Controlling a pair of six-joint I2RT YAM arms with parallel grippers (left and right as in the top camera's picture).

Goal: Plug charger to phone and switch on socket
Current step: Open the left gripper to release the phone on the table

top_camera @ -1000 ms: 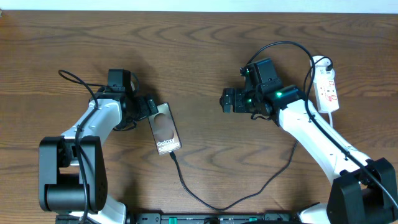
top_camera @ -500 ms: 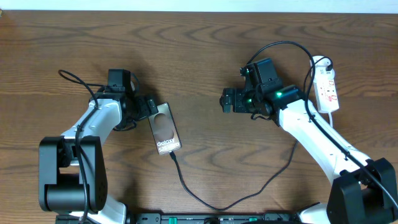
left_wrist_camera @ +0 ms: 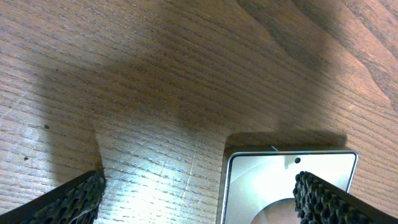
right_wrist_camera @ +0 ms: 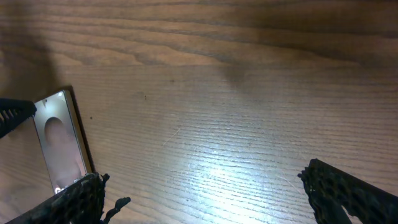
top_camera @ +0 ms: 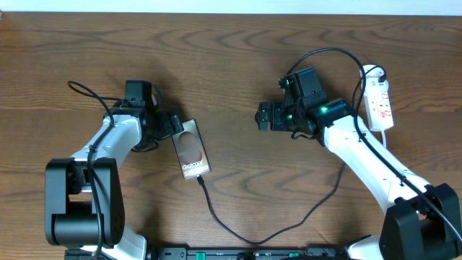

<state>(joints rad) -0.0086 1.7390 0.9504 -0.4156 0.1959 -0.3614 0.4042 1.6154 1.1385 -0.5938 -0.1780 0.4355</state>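
The left gripper sits right at the top end of the phone, its two fingers spread wide apart. In the left wrist view the gripper has bare wood between its ribbed pads. The phone lies flat on the table, with its camera-hole end reaching in on the right-finger side. Whether that finger touches the phone's edge I cannot tell.

The charger meets the phone at the end farthest from the left gripper. From there it loops down, then climbs back beneath the right arm. Whether the tip is fully seated is too small to make out.

The right gripper hangs over open wood, well apart from the phone and pointing towards it. Its fingers are also spread, with nothing between them. From the right wrist the gripper shows only table in its gap, and the phone lies ahead, off its left finger.

The socket lies behind the right gripper, beside the forearm, and its switch is too small to read
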